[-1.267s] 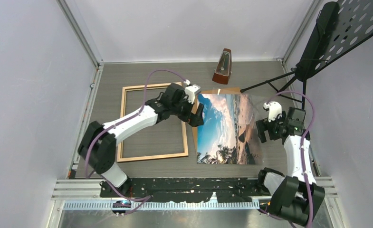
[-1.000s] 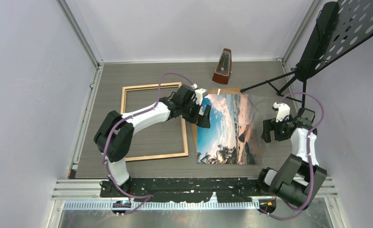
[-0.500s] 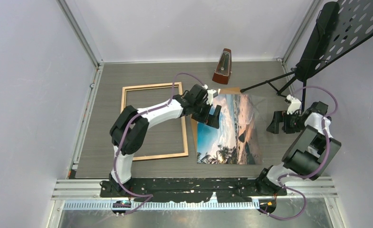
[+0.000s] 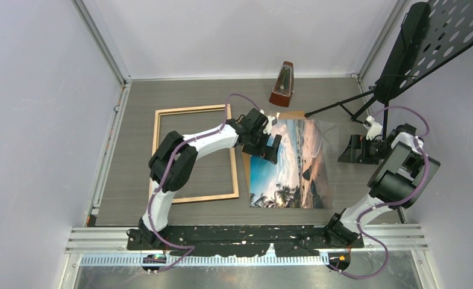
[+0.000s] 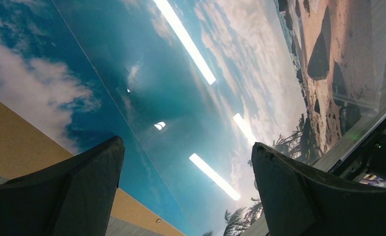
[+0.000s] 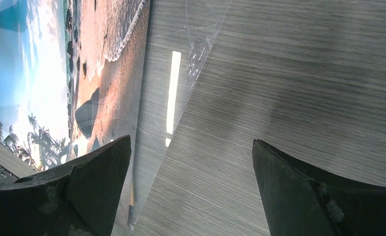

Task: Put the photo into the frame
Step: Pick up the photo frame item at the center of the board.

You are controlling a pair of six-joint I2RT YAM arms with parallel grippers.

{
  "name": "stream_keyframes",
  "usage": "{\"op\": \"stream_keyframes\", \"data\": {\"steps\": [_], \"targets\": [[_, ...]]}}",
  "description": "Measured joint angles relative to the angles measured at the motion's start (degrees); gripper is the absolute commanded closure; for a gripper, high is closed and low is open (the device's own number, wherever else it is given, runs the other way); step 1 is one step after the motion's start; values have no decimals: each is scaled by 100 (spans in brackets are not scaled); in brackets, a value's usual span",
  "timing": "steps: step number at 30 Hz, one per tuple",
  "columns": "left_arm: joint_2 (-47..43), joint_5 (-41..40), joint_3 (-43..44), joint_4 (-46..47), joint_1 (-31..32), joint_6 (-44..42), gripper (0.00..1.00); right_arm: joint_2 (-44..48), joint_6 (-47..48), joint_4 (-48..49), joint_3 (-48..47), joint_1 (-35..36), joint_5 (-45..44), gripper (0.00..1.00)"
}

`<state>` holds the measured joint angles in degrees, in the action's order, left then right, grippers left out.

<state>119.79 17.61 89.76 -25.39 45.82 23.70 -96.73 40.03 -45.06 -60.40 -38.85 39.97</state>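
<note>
Down toward the near side of the table (image 4: 137, 96), the frame (image 4: 203, 197) lies flat on the left half, wood-coloured face up, with your left arm reaching across it; just right of it the photo (image 4: 288, 168) lies picture side up, beside the frame and not inside it; it sits on a brown board (image 5: 18, 137) that peeks out along its left and far edges; a clear sheet (image 6: 156, 98) lies skewed over the photo and pokes out past its right side onto bare tabletop; your left gripper (image 4: 269, 146) hangs over the photo's far-left corner, jaws spread wide, nothing in them; your right gripper (image 4: 346, 150) sits off to the photo's right by the clear sheet's edge, jaws just as wide, holding nothing; further back a metronome (image 4: 282, 84) stands upright near the back wall; a black music stand (image 4: 429, 33) rises in the far right corner.
</note>
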Motion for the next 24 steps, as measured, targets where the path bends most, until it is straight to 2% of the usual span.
{"op": "stream_keyframes", "data": {"steps": [16, 24], "targets": [[258, -4, 229, -33, 195, 37, 1, -544, -94, -308, -415, 7, 48, 0], [258, -9, 229, -33, 195, 35, 1, -826, -111, -433, -691, 127, 46, 3]]}}
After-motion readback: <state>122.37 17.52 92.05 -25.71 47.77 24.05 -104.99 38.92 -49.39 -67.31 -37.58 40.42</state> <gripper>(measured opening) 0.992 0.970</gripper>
